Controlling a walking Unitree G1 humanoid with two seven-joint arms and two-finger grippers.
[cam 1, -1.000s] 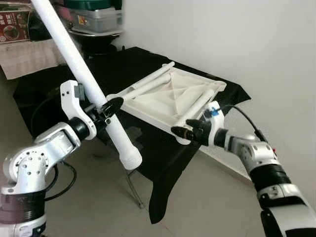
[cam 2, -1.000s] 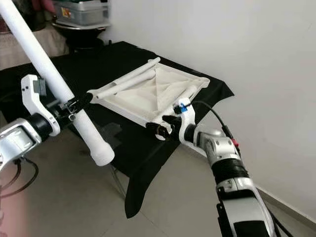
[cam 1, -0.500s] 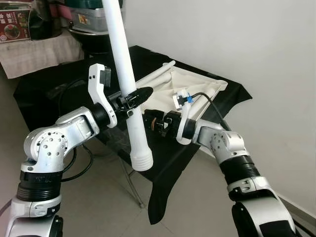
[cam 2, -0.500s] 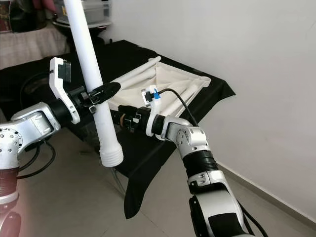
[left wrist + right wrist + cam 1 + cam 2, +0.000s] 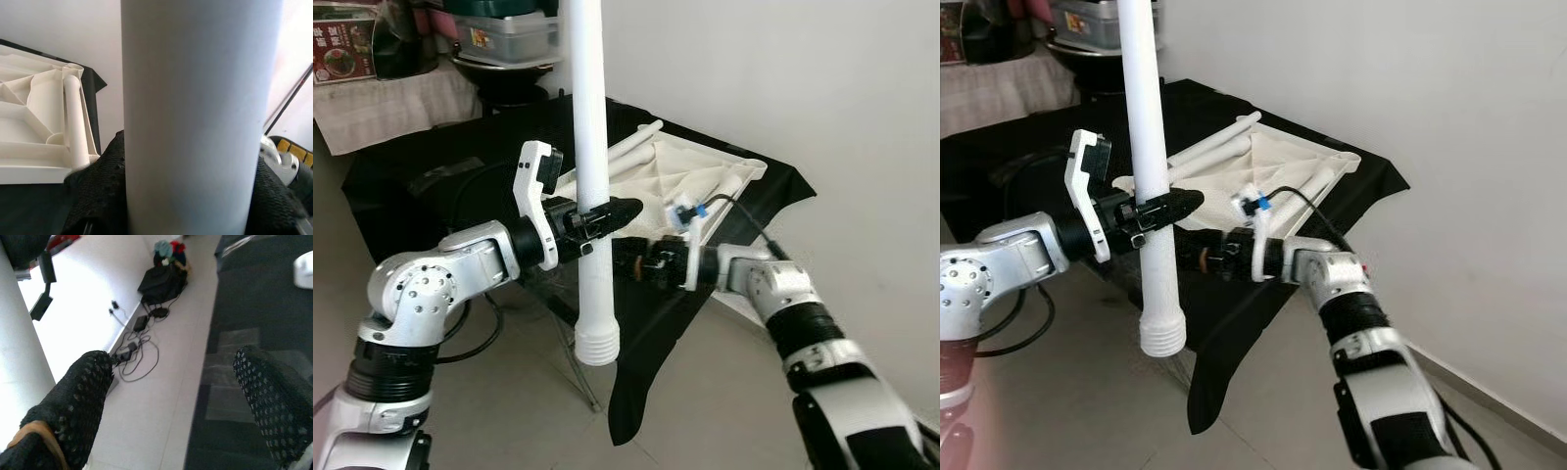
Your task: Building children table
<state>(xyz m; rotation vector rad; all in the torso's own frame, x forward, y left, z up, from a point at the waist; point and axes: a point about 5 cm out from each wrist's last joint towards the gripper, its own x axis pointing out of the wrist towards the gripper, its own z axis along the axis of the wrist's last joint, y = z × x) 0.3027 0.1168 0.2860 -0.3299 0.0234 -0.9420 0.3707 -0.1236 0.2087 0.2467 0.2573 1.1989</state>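
Observation:
My left gripper (image 5: pixel 609 212) is shut on a long white table leg (image 5: pixel 590 117), held nearly upright with its ribbed threaded end (image 5: pixel 597 345) down, above the floor in front of the table. In the left wrist view the leg (image 5: pixel 195 98) sits between the black pads (image 5: pixel 98 196). My right gripper (image 5: pixel 626 262) is open and points at the leg's lower half, just short of it; the leg (image 5: pixel 19 342) shows beside its fingers (image 5: pixel 78 401). The white tabletop (image 5: pixel 690 176) lies upside down on the black-draped table, with three more legs lying on it.
The black cloth table (image 5: pixel 421 186) stands against a white wall on my right, its cloth hanging down at the near corner. A grey lidded box (image 5: pixel 499 34) sits on a shelf behind. Cables (image 5: pixel 142 347) and a black bag (image 5: pixel 164 281) lie on the tiled floor.
The left gripper swung the leg from a steep tilt to nearly upright and carried it rightward. The right gripper left the tabletop's edge and moved left, toward the leg's lower half.

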